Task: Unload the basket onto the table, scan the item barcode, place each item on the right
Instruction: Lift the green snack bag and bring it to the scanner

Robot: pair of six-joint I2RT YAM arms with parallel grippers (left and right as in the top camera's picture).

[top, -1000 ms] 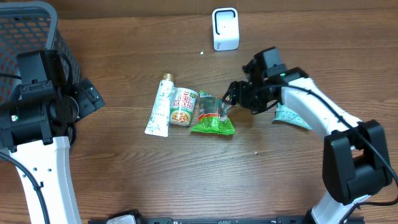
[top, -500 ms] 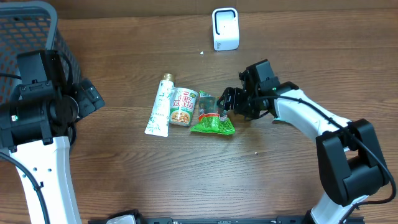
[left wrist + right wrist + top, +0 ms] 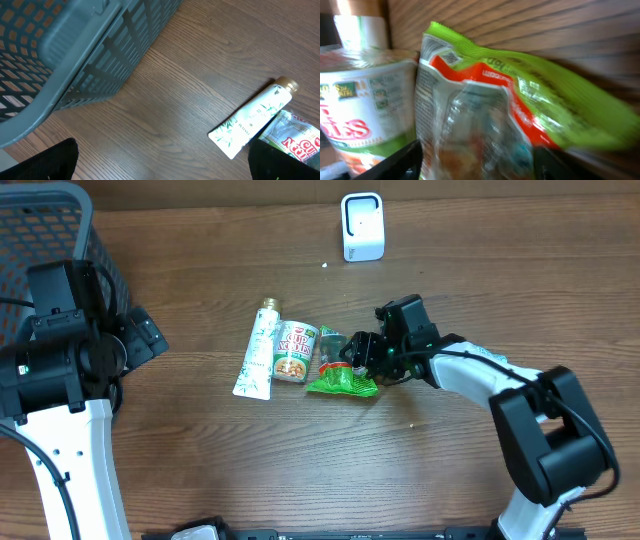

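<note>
Overhead view: we see the green snack packet (image 3: 342,377) lying on the bench (image 3: 300,460), touching the cup noodles (image 3: 294,351).
Right gripper (image 3: 360,354): fingers sit either side of the packet's end; we cannot tell whether they clamp it.
Left gripper (image 3: 162,166): fingers wide apart, holding nothing, near the basket (image 3: 75,50).
Tube (image 3: 258,352): just beside the cup.
</note>
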